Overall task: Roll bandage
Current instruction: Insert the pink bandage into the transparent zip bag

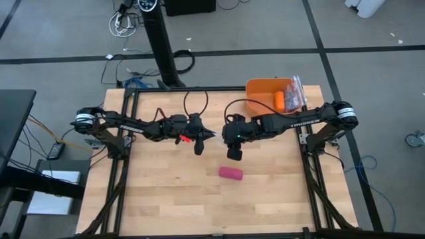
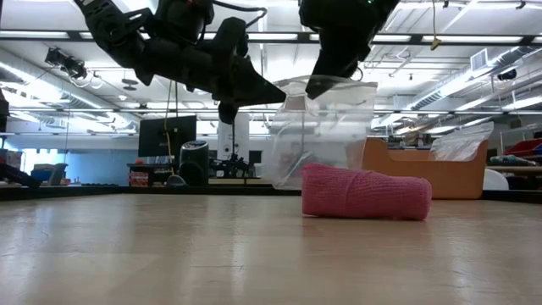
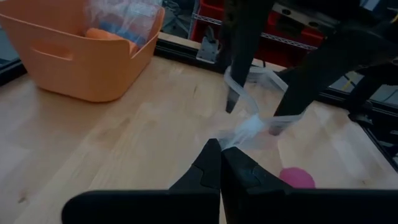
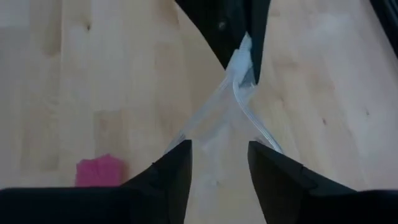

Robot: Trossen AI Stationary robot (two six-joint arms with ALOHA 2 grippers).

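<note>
Counter (image 1: 166, 199): pale wood, smooth, low sheen. Bandage (image 2: 366, 195): magenta woven cloth, matt, coarse crepe texture. Bag (image 2: 326, 127) between both arms' fingers: clear thin plastic, glossy, crinkled. Bin (image 1: 265, 93): orange plastic, smooth. Fingers (image 4: 171, 171): dark, matt.

The left gripper (image 3: 220, 163) has its two dark fingers pressed together on a corner of a clear plastic bag (image 3: 252, 127), which stretches away to the right gripper (image 3: 252, 118) farther off. The pink bandage (image 3: 297, 178) lies on the wooden table (image 3: 112, 143) beside the fingers. An orange bin (image 3: 81, 53) holds an orange roll (image 3: 106, 35) and crinkly plastic
</note>
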